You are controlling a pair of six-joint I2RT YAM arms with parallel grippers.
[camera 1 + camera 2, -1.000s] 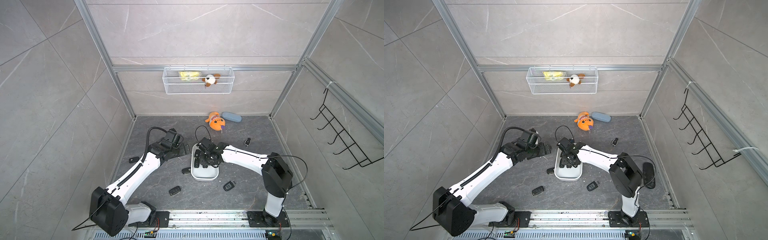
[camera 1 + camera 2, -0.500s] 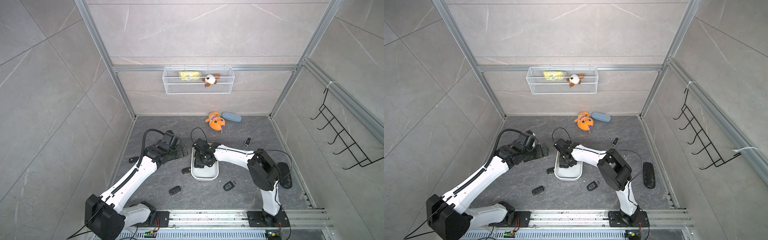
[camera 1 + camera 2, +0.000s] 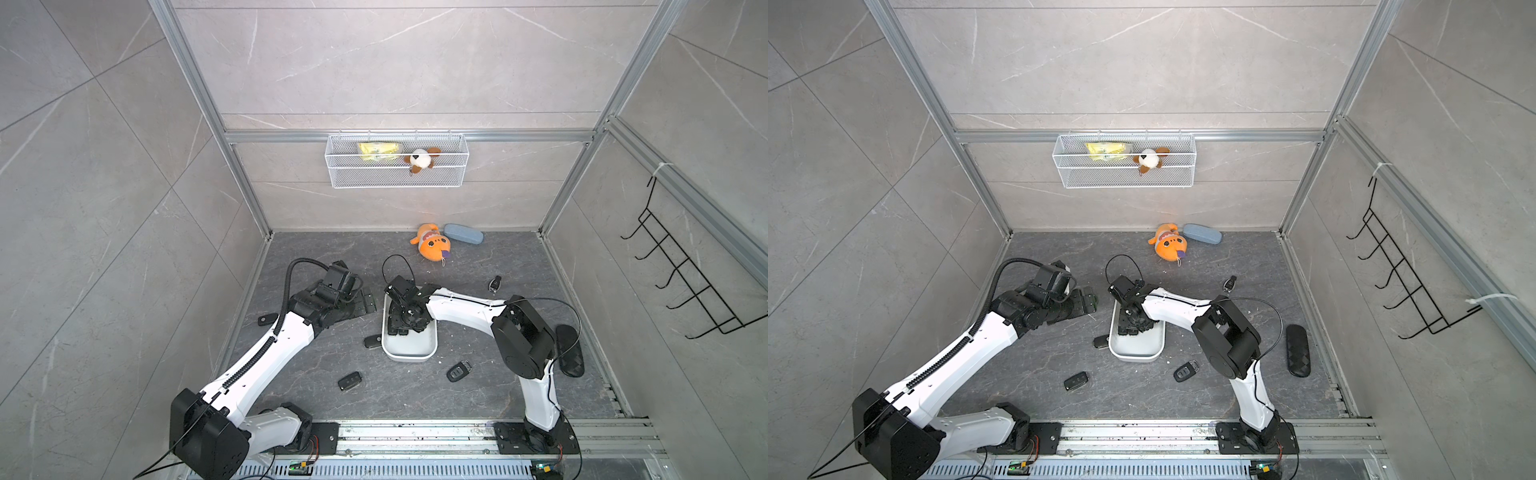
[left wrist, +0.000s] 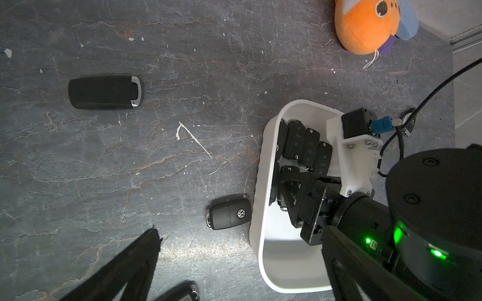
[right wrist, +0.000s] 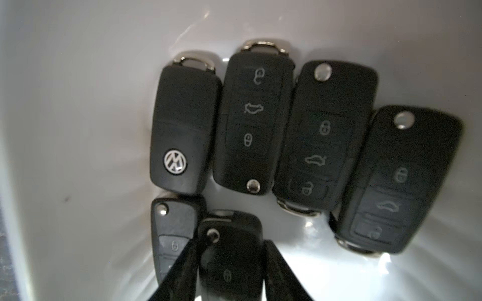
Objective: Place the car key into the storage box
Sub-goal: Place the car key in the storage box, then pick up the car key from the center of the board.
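The storage box [image 3: 409,357] [image 3: 1136,357], a white low-walled tub, sits mid-floor. My right gripper [image 3: 405,328] [image 3: 1133,326] reaches down into it. In the right wrist view a black car key [image 5: 229,260] lies between the fingers of the right gripper [image 5: 230,243], just above the box floor [image 5: 78,104]. The fingers sit close along its sides, and a thin light sliver shows on one side. Several other black keys [image 5: 253,117] lie in a row in the box. My left gripper [image 3: 361,301] [image 4: 240,260] hovers open beside the box rim [image 4: 260,182], holding nothing.
Loose keys lie on the floor: one against the box's left side [image 3: 373,340] [image 4: 229,215], others at the front [image 3: 349,380] [image 3: 459,370], far right [image 3: 494,285] and left wall [image 3: 267,319]. An orange plush [image 3: 432,247], blue-grey case [image 3: 463,234], black case [image 3: 569,351] and wall basket [image 3: 397,166] are nearby.
My right arm has folded in toward the box and lowered the key onto its floor. The left arm has barely moved and stays open.
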